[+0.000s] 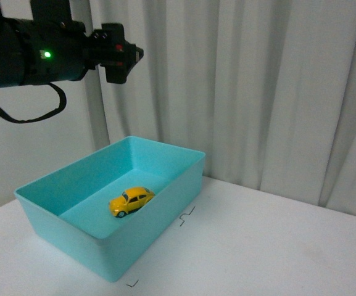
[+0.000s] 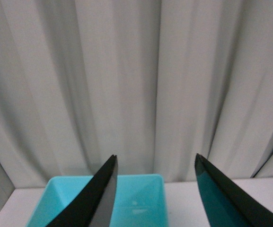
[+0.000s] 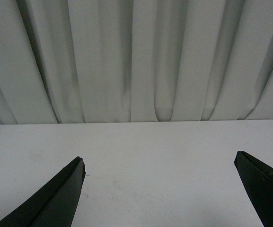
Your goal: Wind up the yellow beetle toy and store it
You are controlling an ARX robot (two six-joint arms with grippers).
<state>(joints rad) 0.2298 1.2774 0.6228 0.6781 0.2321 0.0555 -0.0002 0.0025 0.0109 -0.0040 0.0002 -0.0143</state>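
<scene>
The yellow beetle toy (image 1: 130, 201) rests on its wheels on the floor of the turquoise bin (image 1: 165, 203), near the bin's middle. My left gripper (image 1: 121, 57) hangs high above the bin's far left corner, open and empty. In the left wrist view the left gripper (image 2: 155, 163) has its jaws spread, with the bin's far end (image 2: 141, 201) below them; the toy does not show there. The right gripper (image 3: 160, 161) is open over bare white table (image 3: 150, 156) and holds nothing. The right arm is out of the front view.
The bin stands on a white table (image 1: 276, 246) with small black corner marks (image 1: 187, 216) beside it. Grey pleated curtains (image 1: 258, 86) close off the back. A black cable (image 1: 29, 114) loops under the left arm.
</scene>
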